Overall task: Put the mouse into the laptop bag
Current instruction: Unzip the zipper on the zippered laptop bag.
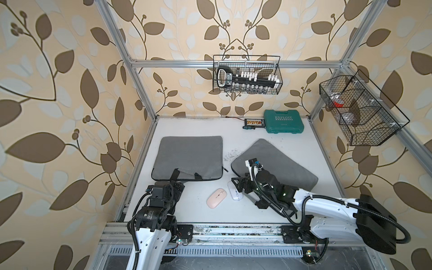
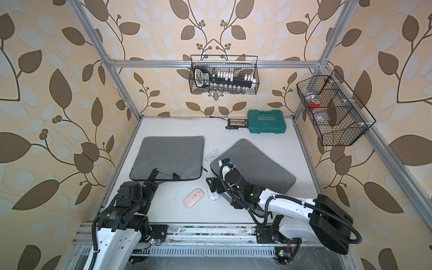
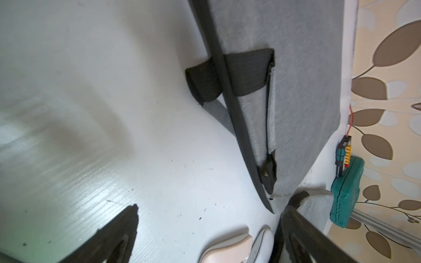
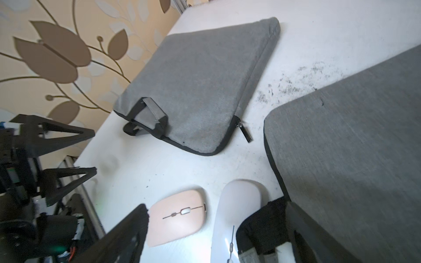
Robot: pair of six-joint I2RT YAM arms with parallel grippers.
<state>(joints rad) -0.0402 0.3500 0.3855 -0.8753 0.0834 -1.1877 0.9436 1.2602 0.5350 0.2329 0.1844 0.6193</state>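
Two mice lie side by side on the white table, near the front: a pink mouse and a white mouse. My right gripper is low at the white mouse and open; the pink mouse lies outside its fingers, and one pad overlaps the white mouse's side. A grey laptop bag lies flat at the left, handles and zipper pull toward the front. A second grey laptop bag lies at the right under my right arm. My left gripper hovers open and empty at the left bag's handle edge.
A green tool case and a small bit set sit at the table's back edge. Wire baskets hang on the back rail and right rail. Dark crumbs lie scattered between the bags.
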